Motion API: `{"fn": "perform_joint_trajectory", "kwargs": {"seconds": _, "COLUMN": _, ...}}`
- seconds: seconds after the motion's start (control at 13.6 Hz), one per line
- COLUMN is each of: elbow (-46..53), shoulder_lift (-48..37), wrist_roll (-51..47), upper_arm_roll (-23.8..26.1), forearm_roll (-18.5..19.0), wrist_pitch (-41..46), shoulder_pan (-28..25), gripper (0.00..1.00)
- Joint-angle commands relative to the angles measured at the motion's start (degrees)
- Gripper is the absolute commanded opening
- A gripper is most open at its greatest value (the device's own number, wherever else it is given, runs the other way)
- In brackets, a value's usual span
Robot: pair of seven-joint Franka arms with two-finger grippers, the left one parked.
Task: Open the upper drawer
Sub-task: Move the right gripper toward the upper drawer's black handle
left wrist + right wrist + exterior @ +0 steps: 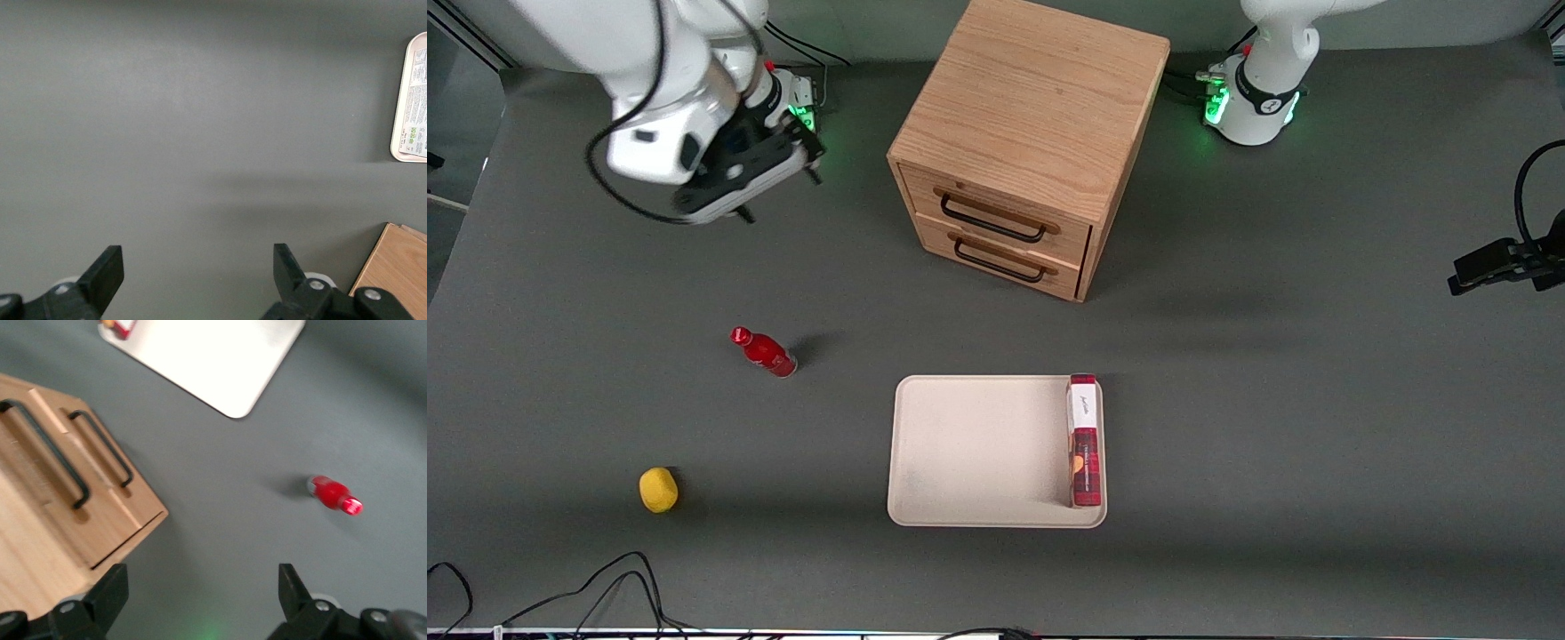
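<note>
While the light-wood upper drawer [996, 213] with its thin black wire handle [993, 220] is seen shut in the oak cabinet [1032, 116], farther from the front camera than the beige tray [969, 444], the gripper [200, 600] is held spread wide and empty, well apart from it, toward the working arm's end. The drawer face is turned toward the tray, its handle's long axis running across the front, slightly skewed. The near-identical lower handle [1003, 260] just beneath could be caught by mistake if the approach is made too low.

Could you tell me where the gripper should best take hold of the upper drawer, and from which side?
Probably the black bar handle of the upper drawer, approached from in front: it stands proud of the closed face. The gripper hangs open above the table toward the working arm's end.
</note>
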State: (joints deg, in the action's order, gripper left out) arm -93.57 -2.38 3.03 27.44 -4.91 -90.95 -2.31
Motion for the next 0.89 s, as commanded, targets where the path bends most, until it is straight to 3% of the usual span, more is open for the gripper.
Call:
{"fn": "perform_joint_trajectory", "kwargs": {"seconds": 0.0, "elbow": 5.57, "shoulder_lift": 5.08, "wrist_roll": 0.84, "upper_arm_roll": 6.03, "forearm_roll": -0.63, "wrist_pitch": 0.07, "shoulder_pan": 0.46, "gripper": 1.00}}
{"fn": "perform_joint_trajectory", "kwargs": {"seconds": 0.44, "elbow": 9.81, "shoulder_lift": 13.88, "wrist_roll": 3.39, "upper_arm_roll": 14.82, "forearm_roll": -0.63, "wrist_pitch": -4.92, "shoulder_pan": -0.32, "gripper": 1.00}}
{"fn": "perform_joint_trajectory", "kwargs": {"seconds": 0.81, "elbow": 10.25, "shoulder_lift": 17.58, "wrist_roll": 7.23, "upper_arm_roll": 15.01, "forearm_roll": -0.19, "wrist_pitch": -7.57, "shoulder_pan": -4.62, "gripper": 1.00}}
